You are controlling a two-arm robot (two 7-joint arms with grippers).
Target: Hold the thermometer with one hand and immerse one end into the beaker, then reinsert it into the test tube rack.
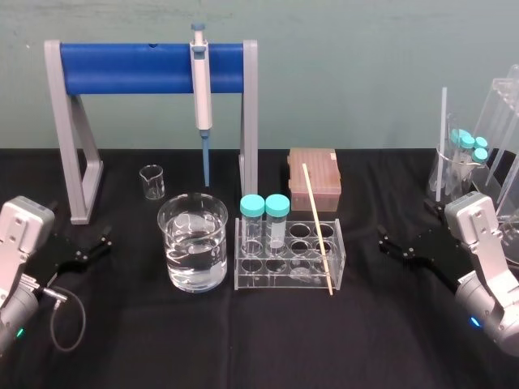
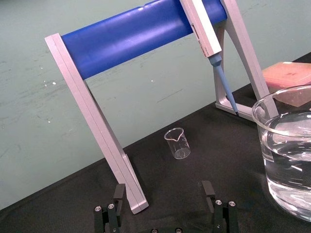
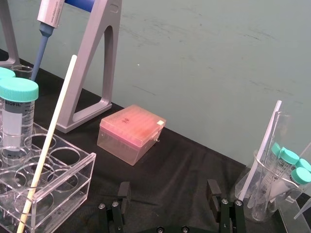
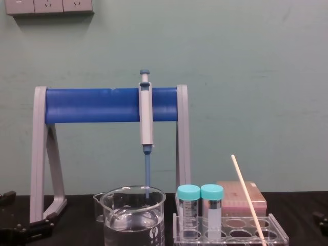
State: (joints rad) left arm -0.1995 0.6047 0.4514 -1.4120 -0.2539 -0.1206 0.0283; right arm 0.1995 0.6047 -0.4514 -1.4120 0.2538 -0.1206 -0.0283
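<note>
the thermometer [image 1: 318,229] stands in a hole at the right end of the rack [image 1: 288,280], just right of centre in the head view. it leans, with its top tipped toward the pink box [image 1: 314,177] behind. the beaker [image 1: 172,243], part full of water, sits just left of the rack, near but apart from it. two capped tubes [image 1: 265,219] fill the rack's back left holes. nothing is gripped, so the task looks unstarted.

the right gripper [image 3: 168,188] waits low on the table [image 1: 243,348] at the right edge of the head view, jaws spread and empty, well clear of the rack. the left gripper [image 2: 164,191] is at the lower left, jaws also spread and empty.

the risks, as i judge them:
- the rod is thin and slanted, so jaws closing a little off line could miss it or push it over in its hole.
- a slanted pull may catch the hole's edge and drag or lift the light rack.
- moving it left to the beaker passes the tubes, and a low swing could knock them.
- a loose pinch lets the rod pivot or slip into the water.
- putting it back calls for a small hole, and a tilted tip could land on the plastic between holes.
</note>
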